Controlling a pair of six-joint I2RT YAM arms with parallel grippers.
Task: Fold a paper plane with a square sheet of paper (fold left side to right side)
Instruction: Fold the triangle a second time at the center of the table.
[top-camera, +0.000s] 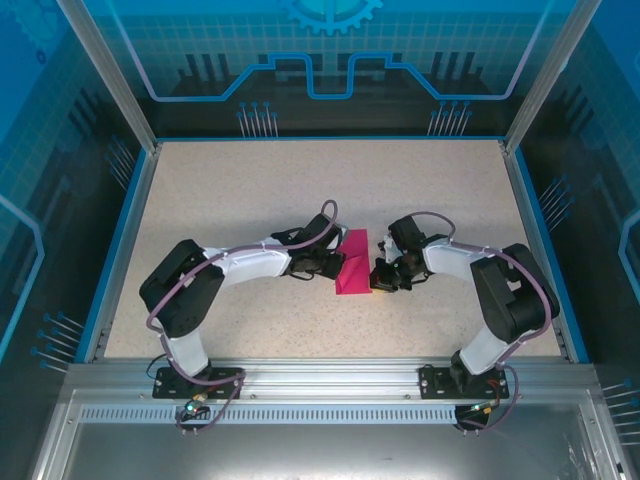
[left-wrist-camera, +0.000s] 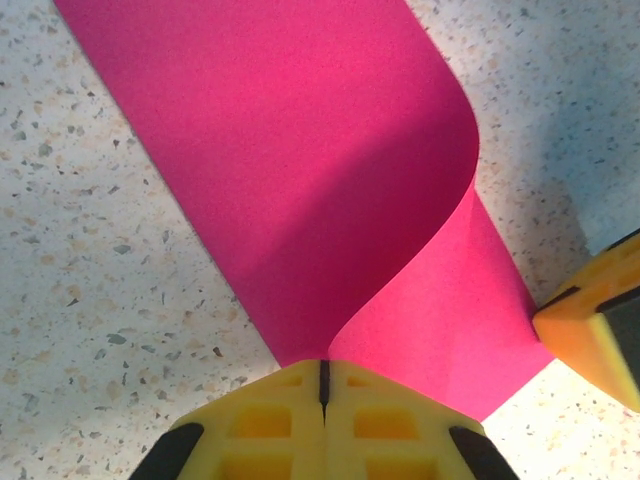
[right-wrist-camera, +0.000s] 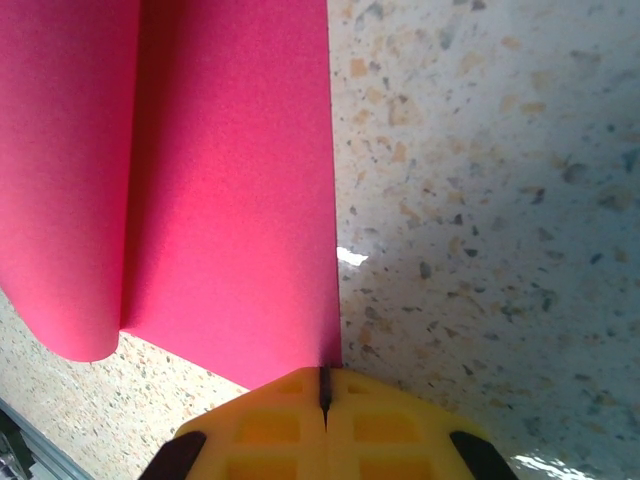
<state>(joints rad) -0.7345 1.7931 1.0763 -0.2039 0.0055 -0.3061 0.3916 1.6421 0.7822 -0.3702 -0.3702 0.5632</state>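
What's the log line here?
sheet: left side curled over, uncreased | left gripper: jaws shut on sheet | right gripper: jaws shut at sheet edge

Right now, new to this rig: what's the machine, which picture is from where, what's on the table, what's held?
Two robot arms, each ending in a two-finger gripper. The wide picture looks down from above and behind them; the two close-ups come from cameras on the wrists. On the speckled table lies one magenta sheet of paper, partly curled over. The left gripper is shut on the curled-over edge; the right gripper is shut on the sheet's other side.
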